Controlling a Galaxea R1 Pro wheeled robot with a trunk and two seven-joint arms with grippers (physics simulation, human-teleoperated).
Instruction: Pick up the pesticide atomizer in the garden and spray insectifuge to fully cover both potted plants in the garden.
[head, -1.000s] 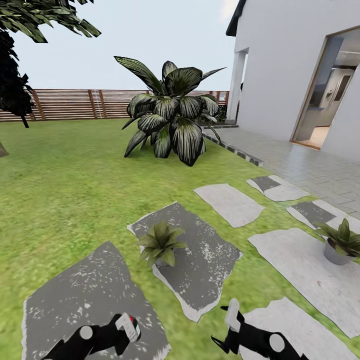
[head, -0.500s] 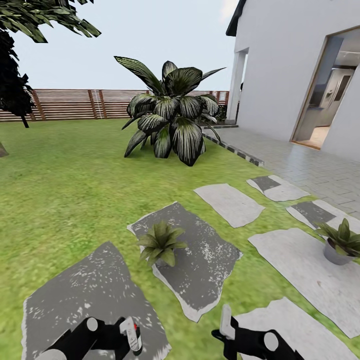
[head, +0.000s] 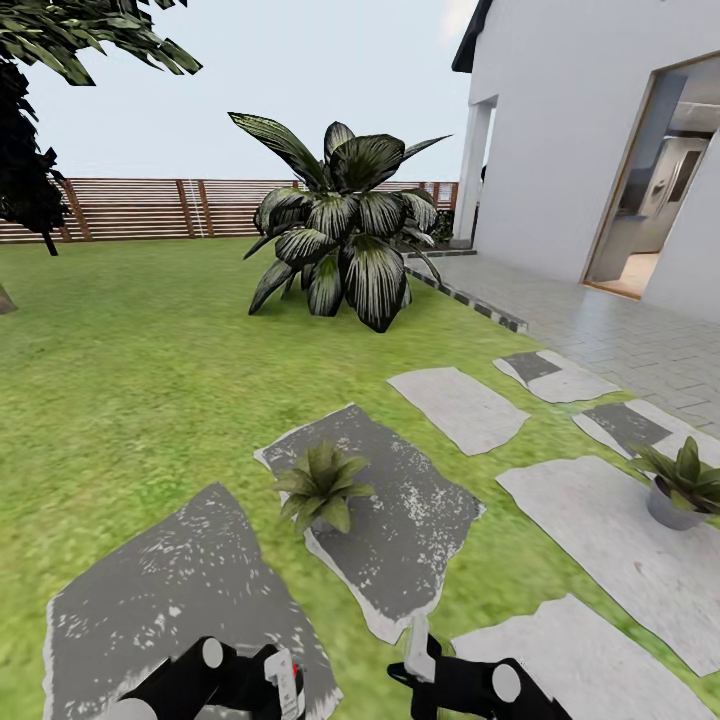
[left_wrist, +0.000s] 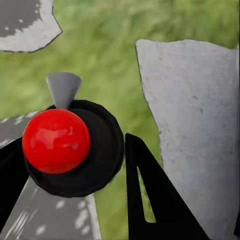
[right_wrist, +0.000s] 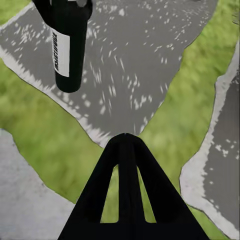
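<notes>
Left gripper (left_wrist: 75, 165) jaws clasp the dark pesticide atomizer (right_wrist: 67, 42), white-labelled, red-capped; right gripper (right_wrist: 125, 165) jaws' state unclear.

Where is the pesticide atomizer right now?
In the head view the pesticide atomizer sits at the bottom edge, held in the left tool over the dark grey stepping stone, short of the nearer potted plant.

Atomizer (right_wrist: 67, 45): smooth dark plastic, matt white label; glossy red cap (left_wrist: 56, 140).
Stepping stones (head: 400, 520): rough speckled stone.
Fence (head: 150, 208): brown wooden slats.
</notes>
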